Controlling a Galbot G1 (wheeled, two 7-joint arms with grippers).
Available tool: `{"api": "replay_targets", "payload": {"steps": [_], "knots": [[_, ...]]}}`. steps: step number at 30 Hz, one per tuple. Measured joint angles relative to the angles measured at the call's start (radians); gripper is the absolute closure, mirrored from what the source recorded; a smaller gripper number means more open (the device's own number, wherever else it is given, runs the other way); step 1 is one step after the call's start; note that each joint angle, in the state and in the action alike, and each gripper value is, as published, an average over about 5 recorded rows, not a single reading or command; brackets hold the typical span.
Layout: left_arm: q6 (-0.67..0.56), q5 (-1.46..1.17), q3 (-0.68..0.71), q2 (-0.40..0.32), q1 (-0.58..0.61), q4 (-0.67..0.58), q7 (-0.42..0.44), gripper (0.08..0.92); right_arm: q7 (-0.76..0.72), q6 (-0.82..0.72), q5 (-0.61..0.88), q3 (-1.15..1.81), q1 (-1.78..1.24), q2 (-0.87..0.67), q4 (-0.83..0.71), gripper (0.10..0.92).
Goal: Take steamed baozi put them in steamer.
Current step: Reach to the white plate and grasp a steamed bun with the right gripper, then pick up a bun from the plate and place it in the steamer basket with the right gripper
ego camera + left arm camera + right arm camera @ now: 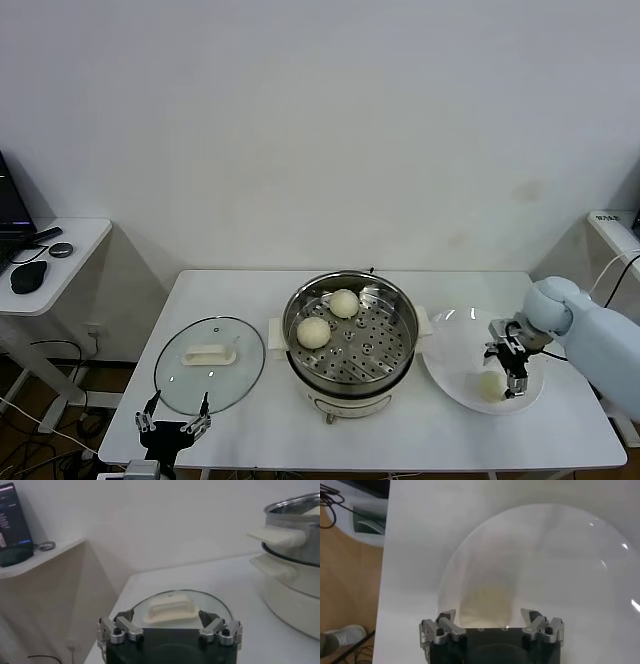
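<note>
Bun on plate: judged light, soft, squashy; the skin probably dents or tears under a hard pinch and may be a bit tacky. Best grip is across the widest part, at the sides, low enough that it doesn't pop out upward, w/ gentle closing. Lift straight up, since the plate is smooth and the bun could skid if nudged sideways.

Look: small round dome, smooth, cream-white, no visible pleats. It nearly blends w/ the white plate; in the right wrist view it's only a pale yellowish blur just ahead of the fingers.

Right gripper hovers over the plate right of the steamer, fingers spread wide, nothing held, bun just beside the tips on the steamer side. Can't tell if it's touching.

Two buns already sit on the perforated tray, at its far-left part. A 4th bun isn't visible.

Left gripper is parked at the near table edge by the glass lid, fully open, empty.
</note>
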Motion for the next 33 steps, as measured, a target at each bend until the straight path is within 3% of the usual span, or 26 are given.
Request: {"api": "replay_targets", "payload": {"steps": [15,28,33], "knots": [[-0.001,-0.002,0.004,0.0,-0.007,0.012,0.001,0.177,0.009,0.005,-0.023,0.006,-0.019,0.024,-0.032,0.214],[-0.001,-0.003,0.01,0.0,-0.017,0.015,0.001,0.177,-0.003,-0.008,-0.002,0.016,-0.009,0.006,-0.024,0.549],[-0.001,-0.003,0.016,0.0,-0.026,0.006,0.005,0.177,-0.018,-0.018,0.03,0.003,0.046,-0.008,-0.007,0.59]]}}
